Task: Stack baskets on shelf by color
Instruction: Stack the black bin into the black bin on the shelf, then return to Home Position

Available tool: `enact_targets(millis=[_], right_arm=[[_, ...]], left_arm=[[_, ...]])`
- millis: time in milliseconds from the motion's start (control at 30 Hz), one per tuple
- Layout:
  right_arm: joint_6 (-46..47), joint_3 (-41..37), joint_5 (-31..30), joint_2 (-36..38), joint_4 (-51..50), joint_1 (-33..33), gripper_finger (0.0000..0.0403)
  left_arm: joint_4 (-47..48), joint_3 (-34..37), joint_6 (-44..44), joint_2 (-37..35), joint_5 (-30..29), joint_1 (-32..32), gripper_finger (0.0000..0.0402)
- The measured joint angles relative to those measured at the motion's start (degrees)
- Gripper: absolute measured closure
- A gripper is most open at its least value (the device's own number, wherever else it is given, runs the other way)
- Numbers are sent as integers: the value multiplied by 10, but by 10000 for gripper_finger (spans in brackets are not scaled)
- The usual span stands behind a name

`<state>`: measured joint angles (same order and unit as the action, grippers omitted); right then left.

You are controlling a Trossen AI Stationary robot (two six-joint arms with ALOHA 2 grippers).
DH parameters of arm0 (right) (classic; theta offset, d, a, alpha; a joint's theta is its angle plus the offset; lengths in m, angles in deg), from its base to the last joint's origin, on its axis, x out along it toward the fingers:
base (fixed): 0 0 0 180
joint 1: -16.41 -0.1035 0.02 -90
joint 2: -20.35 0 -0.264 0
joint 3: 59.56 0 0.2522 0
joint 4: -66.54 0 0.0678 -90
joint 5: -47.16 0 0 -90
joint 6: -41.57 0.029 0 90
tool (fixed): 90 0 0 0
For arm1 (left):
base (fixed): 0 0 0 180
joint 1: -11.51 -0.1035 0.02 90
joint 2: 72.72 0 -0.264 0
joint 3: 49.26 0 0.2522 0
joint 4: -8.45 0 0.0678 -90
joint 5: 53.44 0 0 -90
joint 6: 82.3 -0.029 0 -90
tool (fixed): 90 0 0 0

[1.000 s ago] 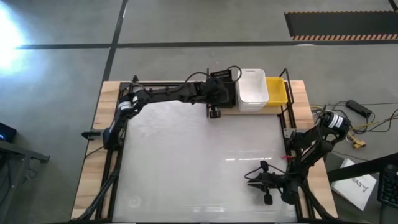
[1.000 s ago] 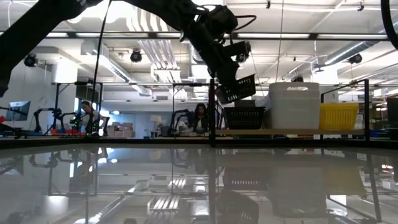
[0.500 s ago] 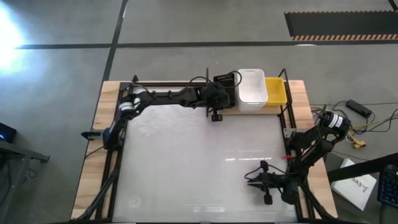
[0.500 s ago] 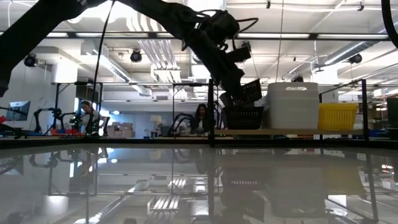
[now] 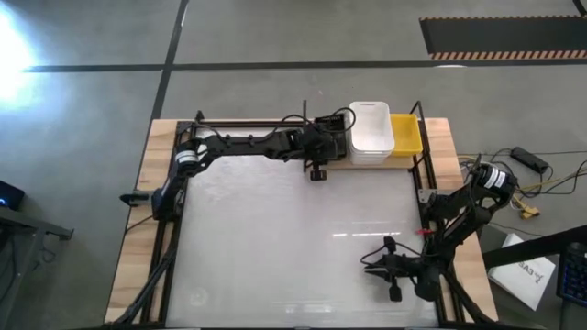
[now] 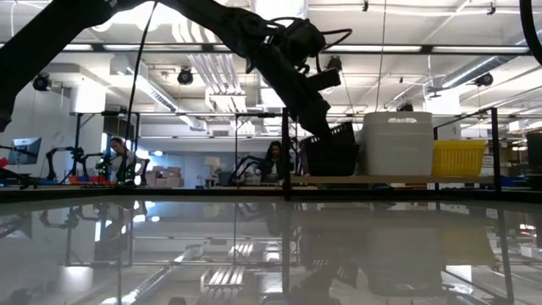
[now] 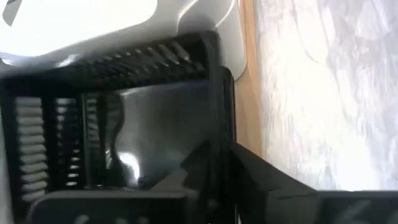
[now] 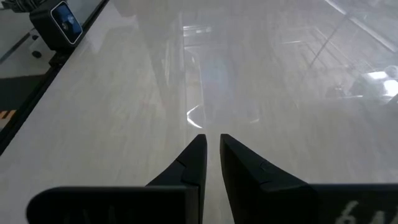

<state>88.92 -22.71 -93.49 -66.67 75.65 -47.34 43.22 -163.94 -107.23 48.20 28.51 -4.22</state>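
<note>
My left gripper [image 5: 326, 139] reaches to the pale wood shelf [image 6: 398, 180] at the table's far edge and is shut on a black slotted basket [image 6: 332, 146]. That basket sits slightly tilted in a second black basket [image 6: 329, 166] standing on the shelf. Right of them on the shelf stand a stack of white baskets [image 5: 371, 133], which also shows in the low view [image 6: 396, 144], and a yellow stack [image 5: 409, 134]. My right gripper [image 5: 380, 267] lies near the table's right near corner, shut and empty [image 8: 211, 148]. My left gripper [image 7: 217, 171] holds the black basket by its side wall [image 7: 213, 118], one finger inside [image 7: 186, 177] and one outside [image 7: 267, 183]. The fingers come from above and from the table's left, slanting down. The basket is slightly tilted, its lower part inside the black basket beneath.
Thin black upright rods [image 6: 288, 152] stand at the shelf's ends, one close beside the held basket. The white tabletop [image 5: 293, 238] spreads between the arms. People sit in the room far behind [image 6: 273, 161].
My left gripper has gone down toward the shelf with the black basket. The basket hung tilted above the other black basket a second ago; it has come down into it and stands closer to level.
</note>
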Motion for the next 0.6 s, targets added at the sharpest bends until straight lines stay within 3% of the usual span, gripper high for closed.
enact_targets(millis=[300,600], right_arm=[[0,0,0,0,0,0,365],[0,0,-1,0,0,0,365]], left_arm=[[4,-23,6,-8,-2,0,282],[11,-64,56,-21,-5,23,267]])
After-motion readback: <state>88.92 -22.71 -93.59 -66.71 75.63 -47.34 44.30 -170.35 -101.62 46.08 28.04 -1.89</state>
